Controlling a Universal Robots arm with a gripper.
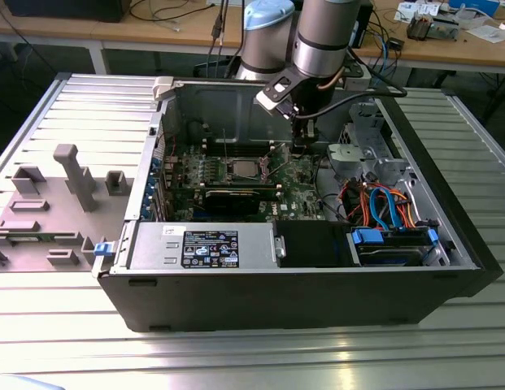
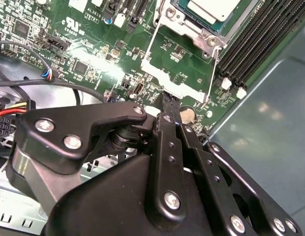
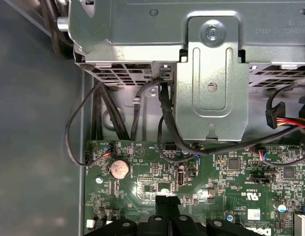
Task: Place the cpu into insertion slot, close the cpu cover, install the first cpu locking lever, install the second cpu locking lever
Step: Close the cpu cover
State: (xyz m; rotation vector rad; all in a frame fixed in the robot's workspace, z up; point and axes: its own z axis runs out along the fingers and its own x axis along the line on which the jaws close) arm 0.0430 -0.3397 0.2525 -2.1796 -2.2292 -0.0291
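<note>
Cpu point(image 2: 213, 9) sits in the insertion slot point(image 2: 174, 17) on the green motherboard point(image 2: 93, 49); the cpu cover point(image 2: 174, 83) is swung open off it, with board showing through its window; the gripper point(image 2: 168, 104), fingers together, hangs with its tip just by the cover's outer edge, near a coin cell point(image 3: 119, 168); long memory slots point(image 2: 255, 39) run beside the socket; the open computer case point(image 1: 236, 301) lies on the bench point(image 1: 252, 357).

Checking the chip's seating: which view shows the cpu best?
The second wrist view: the cpu lies near, cropped at the edge, its pale metal top and green rim plain. In the exterior view the cpu is a small silver square on the motherboard.
</note>
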